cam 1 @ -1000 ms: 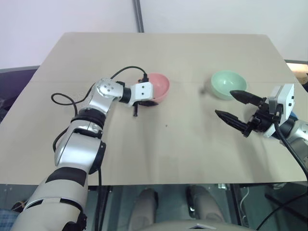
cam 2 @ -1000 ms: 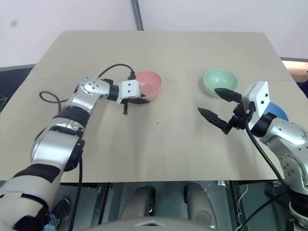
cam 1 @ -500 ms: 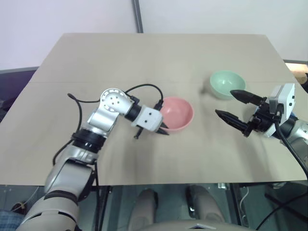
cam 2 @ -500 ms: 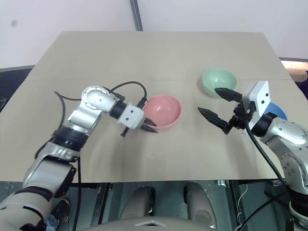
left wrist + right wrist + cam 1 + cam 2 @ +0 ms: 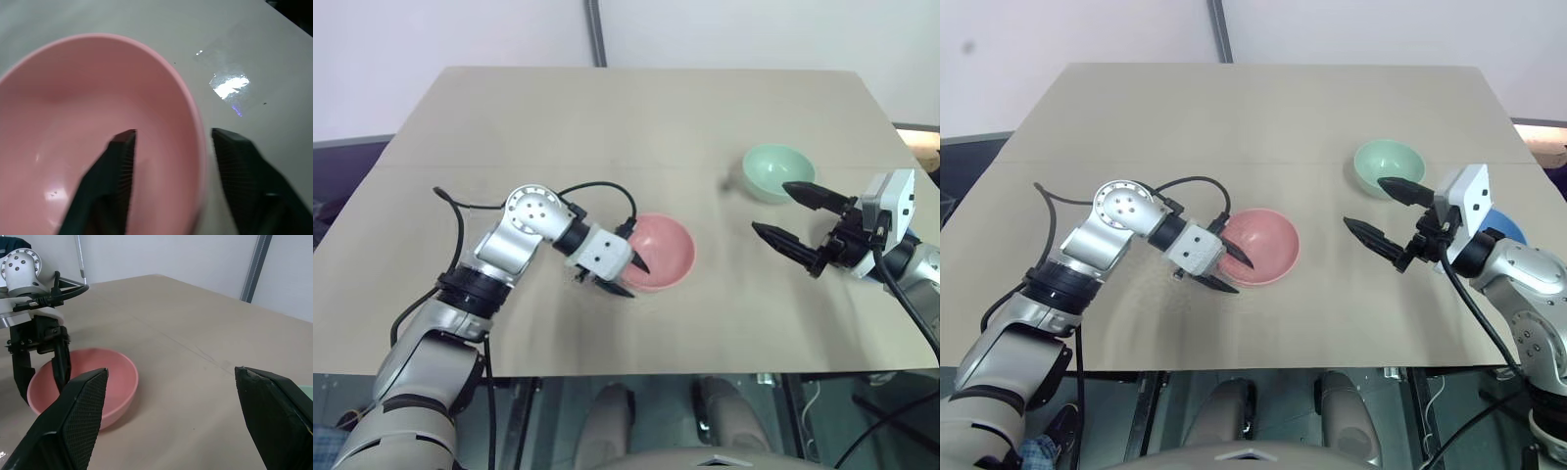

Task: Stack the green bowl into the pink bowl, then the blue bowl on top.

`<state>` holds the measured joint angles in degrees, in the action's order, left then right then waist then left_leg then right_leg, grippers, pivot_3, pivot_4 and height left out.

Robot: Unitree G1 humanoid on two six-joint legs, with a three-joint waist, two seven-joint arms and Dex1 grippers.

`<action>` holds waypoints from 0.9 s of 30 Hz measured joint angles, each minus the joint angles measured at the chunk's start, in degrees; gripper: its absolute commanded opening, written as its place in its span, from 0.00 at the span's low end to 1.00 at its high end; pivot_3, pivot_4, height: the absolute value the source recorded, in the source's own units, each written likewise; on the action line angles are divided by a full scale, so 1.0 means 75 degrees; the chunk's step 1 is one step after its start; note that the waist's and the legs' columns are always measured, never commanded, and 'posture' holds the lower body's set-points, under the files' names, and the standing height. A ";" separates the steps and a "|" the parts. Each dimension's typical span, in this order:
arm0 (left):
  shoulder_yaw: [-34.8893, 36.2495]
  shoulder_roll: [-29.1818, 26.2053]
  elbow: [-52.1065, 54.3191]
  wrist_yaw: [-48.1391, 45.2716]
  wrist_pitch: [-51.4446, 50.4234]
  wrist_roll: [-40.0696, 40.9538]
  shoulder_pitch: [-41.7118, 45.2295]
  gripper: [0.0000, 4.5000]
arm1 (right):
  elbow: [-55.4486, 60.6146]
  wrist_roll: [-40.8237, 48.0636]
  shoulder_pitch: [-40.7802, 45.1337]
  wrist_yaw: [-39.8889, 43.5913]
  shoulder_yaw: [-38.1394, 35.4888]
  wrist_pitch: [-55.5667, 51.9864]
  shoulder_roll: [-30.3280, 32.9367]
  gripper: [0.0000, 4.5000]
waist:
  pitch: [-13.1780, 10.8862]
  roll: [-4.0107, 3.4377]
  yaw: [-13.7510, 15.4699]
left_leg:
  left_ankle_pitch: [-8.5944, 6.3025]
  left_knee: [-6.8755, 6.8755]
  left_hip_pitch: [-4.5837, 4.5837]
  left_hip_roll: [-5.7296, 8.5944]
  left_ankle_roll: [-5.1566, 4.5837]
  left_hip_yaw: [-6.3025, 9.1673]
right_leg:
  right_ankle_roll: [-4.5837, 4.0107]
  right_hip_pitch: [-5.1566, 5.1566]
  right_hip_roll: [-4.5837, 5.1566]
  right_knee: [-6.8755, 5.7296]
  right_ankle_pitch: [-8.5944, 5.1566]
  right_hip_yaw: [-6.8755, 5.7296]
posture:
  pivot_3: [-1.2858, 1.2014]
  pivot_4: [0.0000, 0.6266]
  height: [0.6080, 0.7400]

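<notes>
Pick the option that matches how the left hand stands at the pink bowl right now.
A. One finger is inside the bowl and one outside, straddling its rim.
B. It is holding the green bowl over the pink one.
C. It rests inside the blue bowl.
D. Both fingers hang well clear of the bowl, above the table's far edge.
A. The left hand has one finger inside the pink bowl and one outside its rim, fingers apart.
</notes>
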<state>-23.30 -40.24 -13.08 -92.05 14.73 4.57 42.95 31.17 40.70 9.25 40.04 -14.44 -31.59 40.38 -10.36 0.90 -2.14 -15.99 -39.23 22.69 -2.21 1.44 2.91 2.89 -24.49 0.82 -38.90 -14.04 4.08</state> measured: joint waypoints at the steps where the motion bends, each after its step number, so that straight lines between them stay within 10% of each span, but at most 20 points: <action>1: 0.0004 -0.0015 0.0010 -0.0007 -0.0157 0.0096 0.0001 0.68 | 0.0000 0.0000 0.0004 0.0002 0.0000 0.0000 0.0008 1.00 | 0.0000 0.0000 -0.0004 | 0.0000 0.0000 0.0001 0.0000 0.0000 0.0000 | 0.0000 0.0000 0.0000 0.0001 0.0000 0.0000 | 0.52 0.24 1.00; 13: 0.2222 -0.0982 0.1683 0.0288 -0.5576 0.3675 0.0134 0.68 | -0.0348 -0.0201 0.0209 0.0107 0.0098 0.0074 0.0047 1.00 | -0.0003 -0.0003 -0.0056 | 0.0000 0.0002 -0.0003 -0.0005 0.0000 0.0000 | 0.0002 -0.0001 -0.0002 -0.0001 -0.0002 0.0000 | 0.52 0.24 1.00; 27: 0.4623 -0.1332 0.2535 0.2506 -0.6021 0.3944 -0.2335 0.68 | -0.2813 -0.2386 0.1907 -0.0172 0.1403 0.0175 0.0413 1.00 | -0.0004 -0.0002 -0.0021 | 0.0000 0.0003 0.0008 -0.0005 0.0000 -0.0007 | 0.0000 -0.0013 0.0004 0.0004 -0.0001 0.0001 | 0.52 0.24 1.00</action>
<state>11.38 -50.23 5.93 -73.25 -30.43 34.15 25.43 10.07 22.81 23.55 38.75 -3.92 -30.28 43.48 -10.39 0.89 -2.30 -15.99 -39.20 22.75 -2.25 1.45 2.86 2.88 -24.58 0.85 -38.87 -14.05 4.09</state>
